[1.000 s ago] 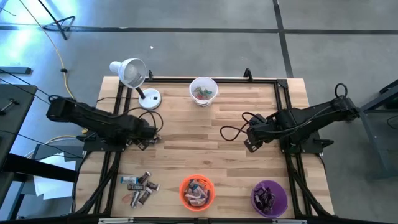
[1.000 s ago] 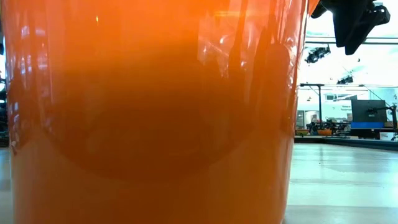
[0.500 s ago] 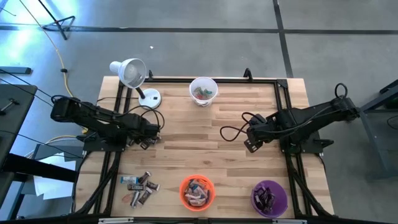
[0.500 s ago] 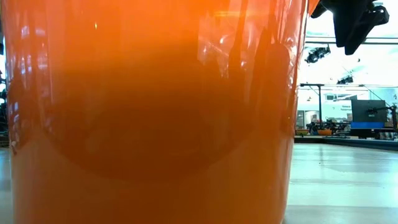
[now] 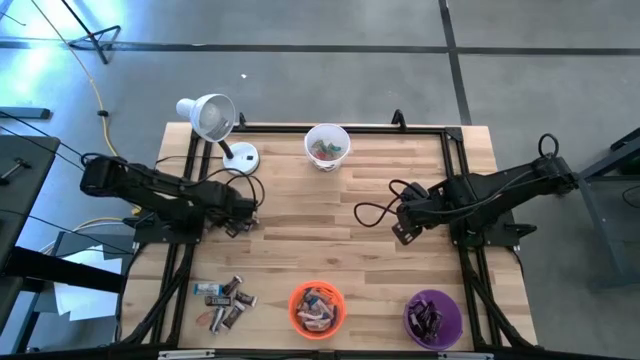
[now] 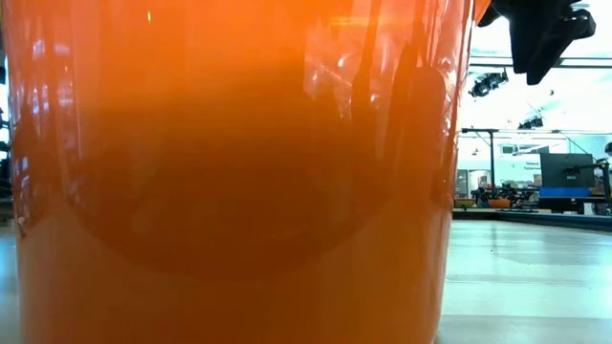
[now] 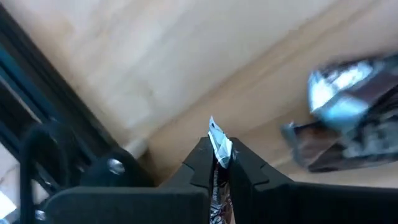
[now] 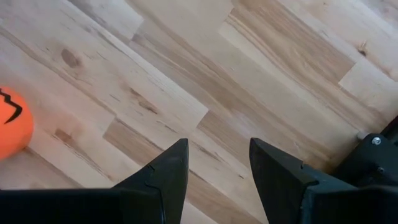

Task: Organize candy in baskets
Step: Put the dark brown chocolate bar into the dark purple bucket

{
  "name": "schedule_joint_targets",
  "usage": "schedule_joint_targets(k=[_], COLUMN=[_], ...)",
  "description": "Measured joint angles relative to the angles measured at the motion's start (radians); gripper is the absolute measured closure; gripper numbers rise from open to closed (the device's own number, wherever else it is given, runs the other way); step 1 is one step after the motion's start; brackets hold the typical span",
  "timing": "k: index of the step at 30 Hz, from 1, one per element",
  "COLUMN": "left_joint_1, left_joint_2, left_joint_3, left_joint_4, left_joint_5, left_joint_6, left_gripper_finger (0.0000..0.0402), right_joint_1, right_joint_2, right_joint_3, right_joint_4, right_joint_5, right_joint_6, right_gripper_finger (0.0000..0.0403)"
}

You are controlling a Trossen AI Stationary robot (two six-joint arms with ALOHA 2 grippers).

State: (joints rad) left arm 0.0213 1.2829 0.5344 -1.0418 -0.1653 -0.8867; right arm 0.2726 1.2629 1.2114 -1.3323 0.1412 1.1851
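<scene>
My left gripper (image 5: pixel 240 217) (image 7: pixel 219 154) points down over the table's left half and is shut on one candy in a silvery wrapper (image 7: pixel 219 144). More candy (image 5: pixel 225 300) lies loose at the near left, and other candy shows blurred in the left wrist view (image 7: pixel 348 118). The white basket (image 5: pixel 327 146) stands at the far edge. The orange basket (image 5: pixel 317 308) and the purple basket (image 5: pixel 433 318) stand at the near edge; all hold candy. My right gripper (image 5: pixel 404 227) (image 8: pixel 217 149) hangs open above bare wood right of centre. My left gripper pinches the silvery candy between its two fingers, coming from above and pointing steeply down. A crinkled wrapper end (image 7: pixel 216 130) sticks out past the fingertips. I cannot tell whether the candy touches the table.
A white desk lamp (image 5: pixel 212 118) stands at the far left corner on its round base (image 5: pixel 240 159). A black frame (image 5: pixel 350 128) runs along the table's edges. The orange basket's wall (image 6: pixel 229 172) fills the low view, with my right gripper (image 6: pixel 540 38) above it.
In the high view my left gripper's fingers have drawn together at the same spot on the table's left half. The arm has barely shifted. My right arm has kept still.
</scene>
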Motion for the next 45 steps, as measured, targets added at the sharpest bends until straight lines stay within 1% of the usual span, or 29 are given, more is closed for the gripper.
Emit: schedule_joint_targets(k=[2, 8, 11, 16, 21, 24, 28, 32, 36, 40, 45], left_joint_1=[0.0, 0.0, 0.0, 0.0, -0.012, -0.024, -0.046, -0.065, -0.082, -0.09, -0.089], left_joint_2=[-0.014, -0.054, -0.071, -0.09, -0.093, -0.093, -0.093, -0.092, -0.093, -0.092, -0.092], left_joint_3=[0.023, 0.092, 0.149, 0.301, 0.488, 0.576, 0.642, 0.656, 0.656, 0.656, 0.656], left_joint_4=[-0.009, -0.014, -0.014, -0.005, 0.009, 0.07, 0.217, 0.414, 0.575, 0.655, 0.68], left_joint_5=[-0.017, -0.019, -0.051, -0.165, -0.281, -0.305, -0.312, -0.286, -0.265, -0.266, -0.28], left_joint_6=[0.0, -0.002, -0.002, 0.005, 0.061, 0.106, 0.175, 0.238, 0.296, 0.324, 0.334], left_gripper_finger=[0.0394, 0.0395, 0.0395, 0.0396, 0.0396, 0.0396, 0.0396, 0.0396, 0.0396, 0.0396, 0.0396], right_joint_1=[0.0, 0.0, 0.0, 0.0, 0.0, 0.0, 0.0, -0.015, -0.033, -0.058, -0.087], right_joint_2=[0.0, 0.0, 0.0, 0.0, 0.0, 0.001, 0.027, 0.086, 0.164, 0.227, 0.27], right_joint_3=[0.0, 0.0, 0.0, 0.0, 0.0, 0.0, 0.0, 0.0, 0.0, 0.0, 0.0], right_joint_4=[0.004, 0.038, 0.079, 0.192, 0.292, 0.343, 0.436, 0.567, 0.76, 0.974, 1.247], right_joint_5=[0.009, 0.01, 0.039, 0.131, 0.217, 0.298, 0.443, 0.497, 0.541, 0.571, 0.63], right_joint_6=[0.008, 0.02, 0.022, 0.026, 0.019, 0.019, 0.017, -0.033, -0.129, -0.258, -0.441], right_gripper_finger=[0.0238, 0.0238, 0.0238, 0.0238, 0.0238, 0.0238, 0.0238, 0.0238, 0.0238, 0.0238, 0.0238])
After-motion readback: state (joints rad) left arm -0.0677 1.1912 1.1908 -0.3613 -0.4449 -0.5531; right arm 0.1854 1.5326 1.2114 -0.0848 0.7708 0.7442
